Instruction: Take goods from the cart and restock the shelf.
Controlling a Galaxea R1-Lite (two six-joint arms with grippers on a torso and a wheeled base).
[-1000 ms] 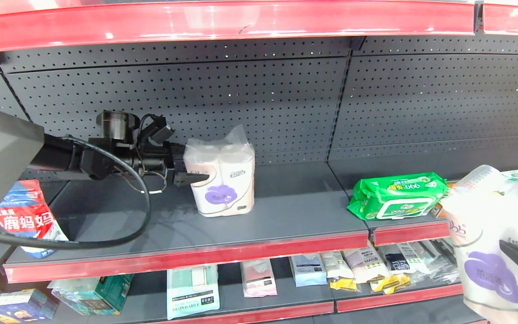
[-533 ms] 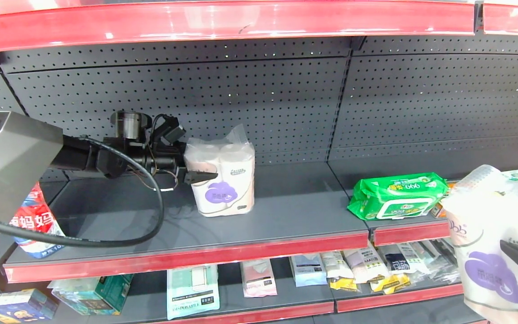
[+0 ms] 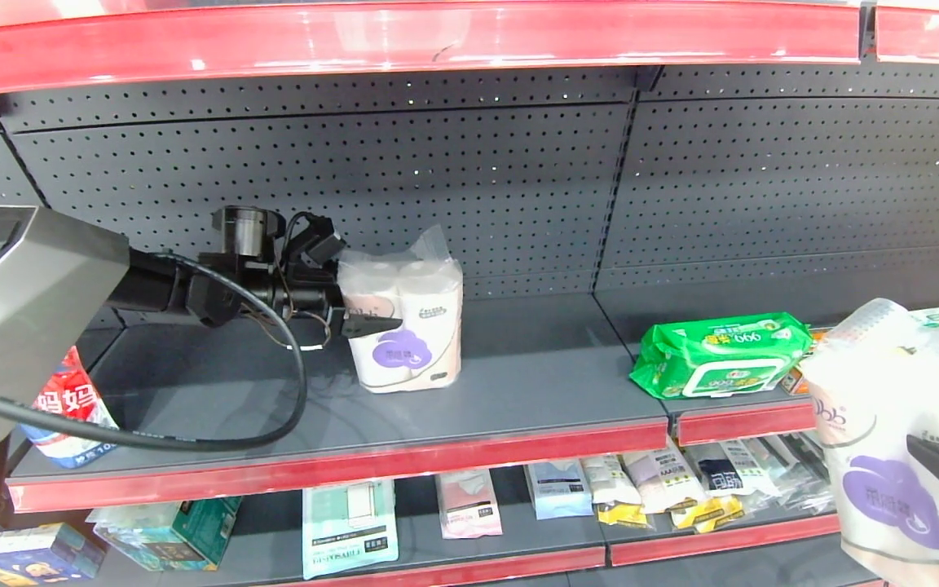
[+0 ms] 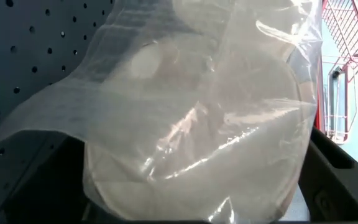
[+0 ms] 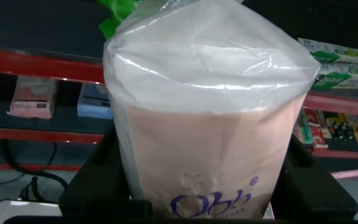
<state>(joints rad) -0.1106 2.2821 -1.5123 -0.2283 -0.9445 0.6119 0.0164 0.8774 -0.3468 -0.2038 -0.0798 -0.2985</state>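
A roll pack stood upright on the middle shelf, left of its centre and close to the perforated back panel. The left gripper came in from the left at the pack's mid-height, straddling it loosely, with one finger across its front face. Farther left, a bag stood near the shelf's front edge, partly behind the arm. Well to the right, a wipes pack lay flat on the adjoining shelf section. In front of the shelving at far right, the right gripper clasped a second roll pack upright. Small packets lay in a row on the lower shelf.
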